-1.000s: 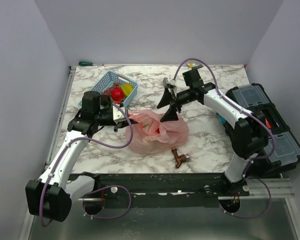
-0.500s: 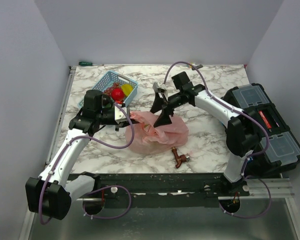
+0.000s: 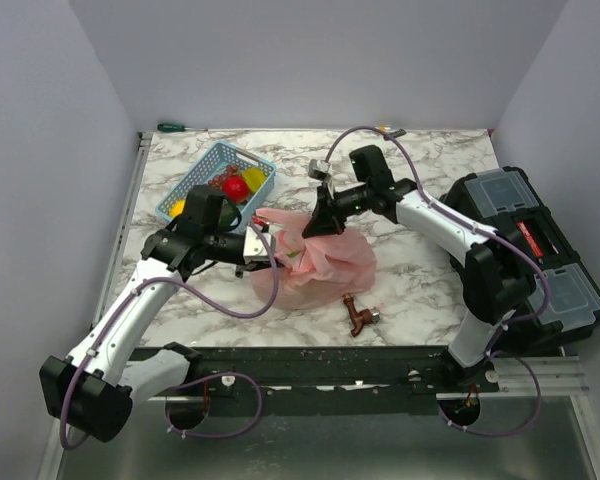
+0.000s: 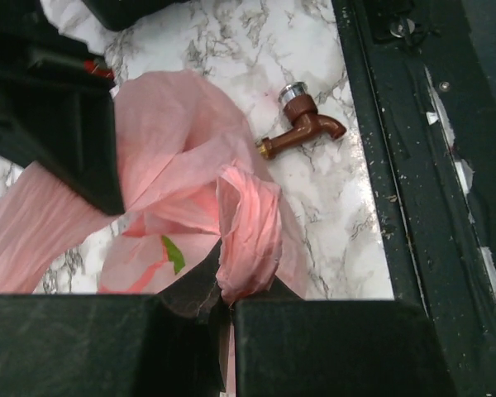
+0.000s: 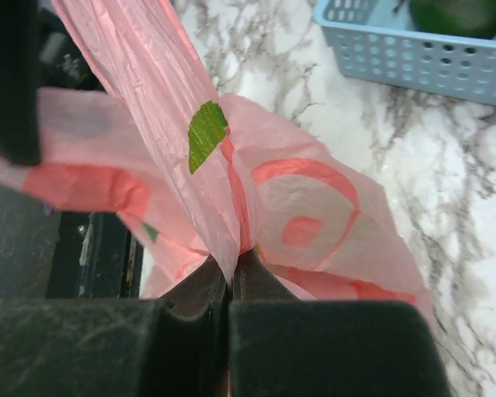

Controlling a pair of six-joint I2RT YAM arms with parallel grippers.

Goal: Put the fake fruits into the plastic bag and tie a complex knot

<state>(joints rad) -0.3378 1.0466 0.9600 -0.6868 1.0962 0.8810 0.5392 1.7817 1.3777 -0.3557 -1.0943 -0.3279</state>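
The pink plastic bag [image 3: 325,262] lies crumpled mid-table. My left gripper [image 3: 260,245] is shut on a bunched strip of its film [image 4: 248,227] at the bag's left side. My right gripper [image 3: 325,213] is shut on a stretched fold of the bag [image 5: 190,124] at its far edge. Fake fruits sit in the blue basket [image 3: 195,178]: a red one [image 3: 237,188], a yellow one [image 3: 253,177], and a green one [image 5: 459,12] seen in the right wrist view. What is inside the bag is hidden. No knot is in view.
A brown tap [image 3: 360,315] lies in front of the bag, close to the table's near edge [image 4: 372,165]. A black toolbox [image 3: 530,240] fills the right side. A green screwdriver [image 3: 180,127] rests at the back left corner.
My right gripper moved slightly left onto the bag's far edge and shut on its film. The left arm shifted right and nearer, still holding the bag.
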